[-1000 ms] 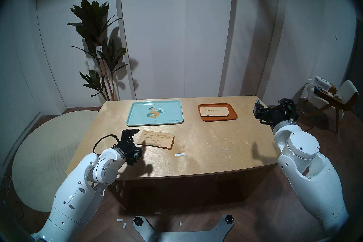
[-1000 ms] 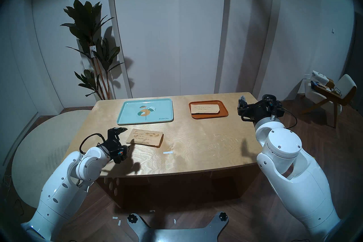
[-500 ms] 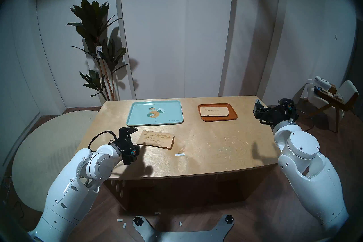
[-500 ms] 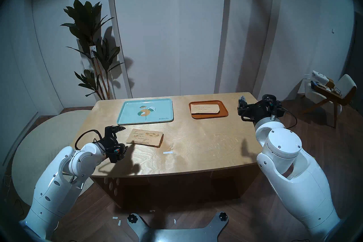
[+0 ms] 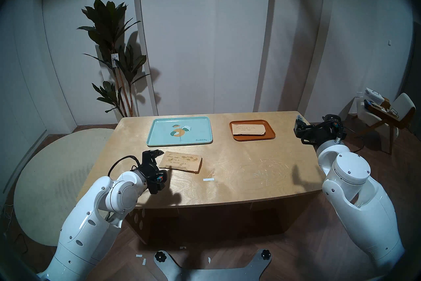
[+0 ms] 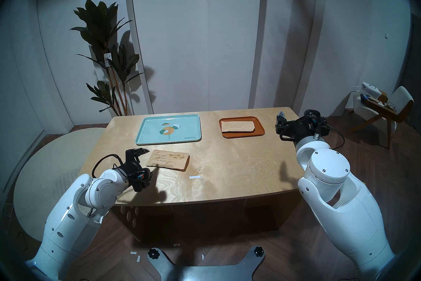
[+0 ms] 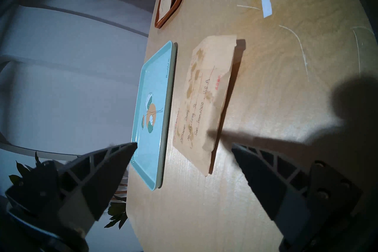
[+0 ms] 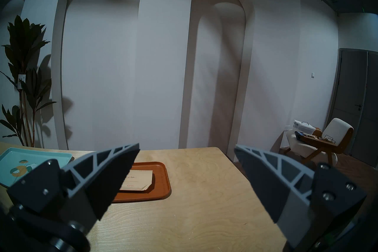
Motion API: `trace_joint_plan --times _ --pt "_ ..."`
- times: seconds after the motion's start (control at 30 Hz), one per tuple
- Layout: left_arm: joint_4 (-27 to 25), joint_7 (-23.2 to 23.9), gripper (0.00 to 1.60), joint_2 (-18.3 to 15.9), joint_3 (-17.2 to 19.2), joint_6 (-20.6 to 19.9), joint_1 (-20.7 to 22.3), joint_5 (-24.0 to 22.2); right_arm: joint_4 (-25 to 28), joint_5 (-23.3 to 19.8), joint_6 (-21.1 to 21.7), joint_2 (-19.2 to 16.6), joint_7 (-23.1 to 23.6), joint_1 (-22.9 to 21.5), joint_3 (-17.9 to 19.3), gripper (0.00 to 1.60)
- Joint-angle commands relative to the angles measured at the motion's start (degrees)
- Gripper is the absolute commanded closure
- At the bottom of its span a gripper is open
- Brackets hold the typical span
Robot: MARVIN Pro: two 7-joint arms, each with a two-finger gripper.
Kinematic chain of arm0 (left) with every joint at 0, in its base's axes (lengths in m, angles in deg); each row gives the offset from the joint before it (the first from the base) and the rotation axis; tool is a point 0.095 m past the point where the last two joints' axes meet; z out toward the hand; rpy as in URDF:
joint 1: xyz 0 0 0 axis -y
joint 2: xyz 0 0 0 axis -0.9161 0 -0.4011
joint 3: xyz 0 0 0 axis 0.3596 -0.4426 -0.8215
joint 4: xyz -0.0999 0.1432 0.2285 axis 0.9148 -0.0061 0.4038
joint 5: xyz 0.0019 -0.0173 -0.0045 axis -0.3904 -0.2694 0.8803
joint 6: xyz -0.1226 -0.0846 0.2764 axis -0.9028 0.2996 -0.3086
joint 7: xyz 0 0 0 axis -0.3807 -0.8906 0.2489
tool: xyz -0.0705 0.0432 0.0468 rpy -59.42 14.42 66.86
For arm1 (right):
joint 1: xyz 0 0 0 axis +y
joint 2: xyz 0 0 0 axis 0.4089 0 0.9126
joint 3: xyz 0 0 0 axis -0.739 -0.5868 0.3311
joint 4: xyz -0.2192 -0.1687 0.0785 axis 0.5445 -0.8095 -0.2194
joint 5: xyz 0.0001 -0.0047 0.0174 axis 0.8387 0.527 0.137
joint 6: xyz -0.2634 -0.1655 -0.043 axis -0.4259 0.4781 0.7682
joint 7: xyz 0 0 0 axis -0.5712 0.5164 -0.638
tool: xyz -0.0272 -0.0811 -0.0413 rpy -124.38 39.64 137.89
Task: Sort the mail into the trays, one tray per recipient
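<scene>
One tan paper envelope with handwriting on its front (image 5: 248, 129) lies in the small orange-brown tray (image 5: 270, 133). One tan paper envelope with brown blotches (image 5: 181, 160) lies flat on the light wooden table (image 5: 250, 166), just in front of the big mint-teal tray with a leaf print (image 5: 159, 136). The left gripper (image 7: 184, 146) is wide open and holds nothing, right by the envelope's near end. The right gripper (image 8: 186, 148) is open too, empty, off at the table's side. I think the left one is about to pinch the blotchy envelope's edge, then carry it into the teal tray.
</scene>
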Motion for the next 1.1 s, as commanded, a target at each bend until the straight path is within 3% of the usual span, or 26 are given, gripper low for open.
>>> trace_joint_plan --times 0.0,0.43,0.77,1.07 --pt "0.8 -2.2 0.0 1.1 -0.3 0.0 0.8 0.7 1.1 -0.1 -0.4 0.1 0.0 -0.2 0.3 0.0" --pt "13.6 -8.7 0.0 4.5 -4.5 3.1 6.0 2.2 1.0 -0.1 -0.4 0.1 0.0 -0.2 0.3 0.0" --pt "11.9 -8.4 0.0 3.6 -4.2 3.5 5.5 2.0 1.1 -0.1 -0.4 0.1 0.0 -0.2 0.3 0.0" --pt "13.2 -6.0 0.0 2.3 -5.8 5.2 7.8 3.4 1.1 -0.1 -0.4 0.1 0.0 -0.2 0.3 0.0"
